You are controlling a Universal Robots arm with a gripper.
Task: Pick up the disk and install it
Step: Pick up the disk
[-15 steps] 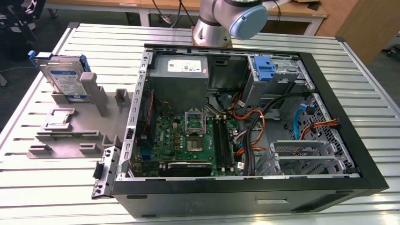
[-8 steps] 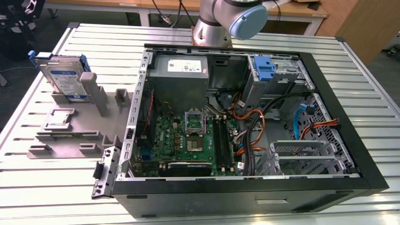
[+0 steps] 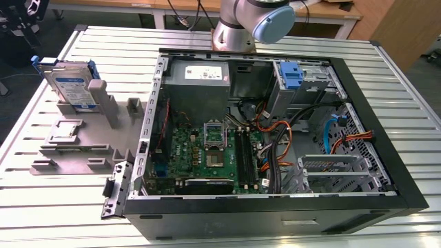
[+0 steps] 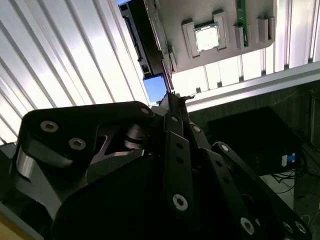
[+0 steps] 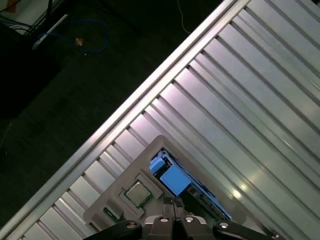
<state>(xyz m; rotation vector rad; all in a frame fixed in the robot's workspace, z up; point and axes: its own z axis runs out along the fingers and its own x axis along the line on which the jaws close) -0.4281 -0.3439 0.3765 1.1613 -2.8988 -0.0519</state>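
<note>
The disk (image 3: 69, 85) stands on edge in a grey holder (image 3: 76, 155) on the slatted table, at the exterior view's left beside the open computer case. It is silver-grey with a white-and-blue label and a blue carrier. In the first wrist view the disk (image 5: 172, 177) appears from well above, its blue carrier edge facing the camera, just beyond my gripper (image 5: 172, 201). The second wrist view has the disk (image 4: 142, 42) past the gripper (image 4: 174, 96). My fingers meet at their tips with nothing between them, well clear of the disk.
The open computer case (image 3: 276, 204) takes up the middle of the table, with a motherboard, cables and a metal drive cage bearing a bare blue bracket (image 3: 293, 75). A processor chip (image 5: 137, 194) lies in the grey holder. The arm's base (image 3: 234, 31) stands behind the case.
</note>
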